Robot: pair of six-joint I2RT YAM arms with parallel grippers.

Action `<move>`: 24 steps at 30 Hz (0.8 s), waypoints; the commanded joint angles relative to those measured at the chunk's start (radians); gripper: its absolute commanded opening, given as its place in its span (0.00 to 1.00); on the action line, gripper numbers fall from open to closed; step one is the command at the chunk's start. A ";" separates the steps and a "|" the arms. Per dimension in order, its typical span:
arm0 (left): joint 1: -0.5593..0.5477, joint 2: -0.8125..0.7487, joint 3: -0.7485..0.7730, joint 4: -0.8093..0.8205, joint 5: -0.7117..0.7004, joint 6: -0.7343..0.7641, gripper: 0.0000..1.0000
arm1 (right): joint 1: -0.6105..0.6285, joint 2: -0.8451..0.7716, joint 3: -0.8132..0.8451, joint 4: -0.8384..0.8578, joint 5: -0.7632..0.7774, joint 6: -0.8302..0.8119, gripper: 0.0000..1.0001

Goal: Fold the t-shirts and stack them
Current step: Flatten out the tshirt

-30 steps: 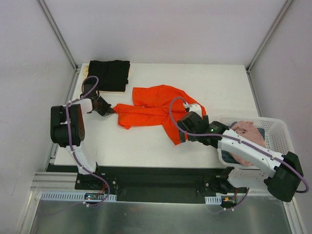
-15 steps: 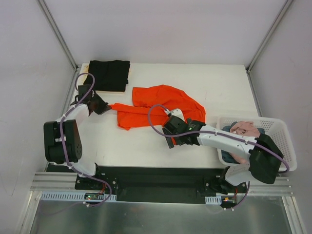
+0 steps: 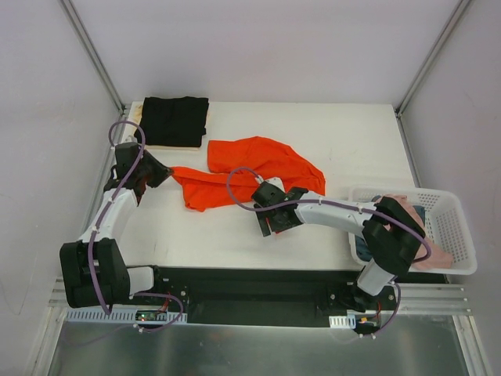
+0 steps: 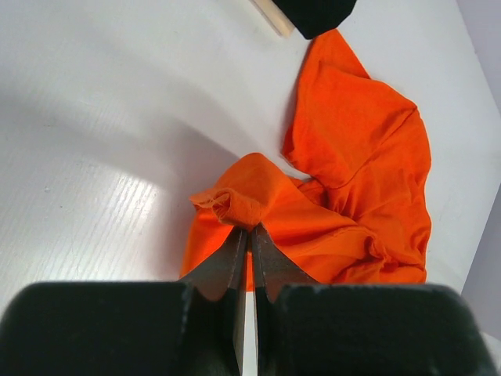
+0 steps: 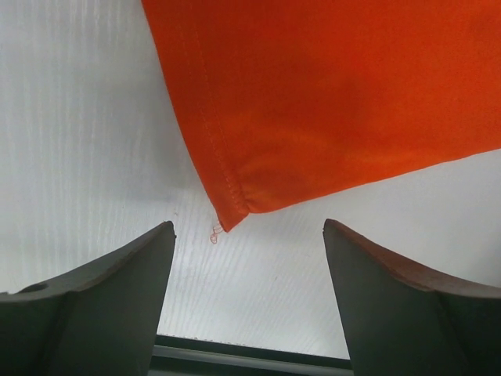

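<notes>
The orange-red t-shirt (image 3: 250, 166) lies crumpled across the middle of the white table. My left gripper (image 3: 160, 174) is shut on a bunched corner of it (image 4: 239, 205) at its left end. My right gripper (image 3: 268, 222) is open and empty, just off the shirt's near hem corner (image 5: 227, 215), which lies flat between my fingers (image 5: 117, 290). A folded black t-shirt (image 3: 176, 119) sits on a cream one at the far left corner; its edge shows in the left wrist view (image 4: 313, 12).
A white lattice basket (image 3: 450, 227) stands at the right edge with pink (image 3: 403, 207) and dark blue cloth in it. The table's near edge (image 5: 250, 348) runs right under my right gripper. The enclosure walls close in both sides.
My left gripper has pulled the shirt's left end further left. My right gripper has moved left along the near hem and now sits open at the hem corner.
</notes>
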 commanded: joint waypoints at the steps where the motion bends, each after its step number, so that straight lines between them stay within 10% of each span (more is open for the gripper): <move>1: 0.004 -0.053 -0.011 0.019 -0.015 0.027 0.00 | -0.031 0.016 0.004 0.072 -0.085 0.012 0.78; 11: 0.004 -0.048 -0.008 0.017 0.017 0.037 0.00 | -0.056 0.041 -0.024 0.074 -0.027 -0.001 0.49; 16: 0.004 -0.085 -0.014 0.005 0.013 0.042 0.00 | -0.117 -0.073 -0.084 0.115 -0.042 -0.032 0.01; 24: 0.002 -0.223 0.023 -0.046 0.003 0.061 0.00 | -0.122 -0.432 -0.061 0.008 0.214 -0.090 0.01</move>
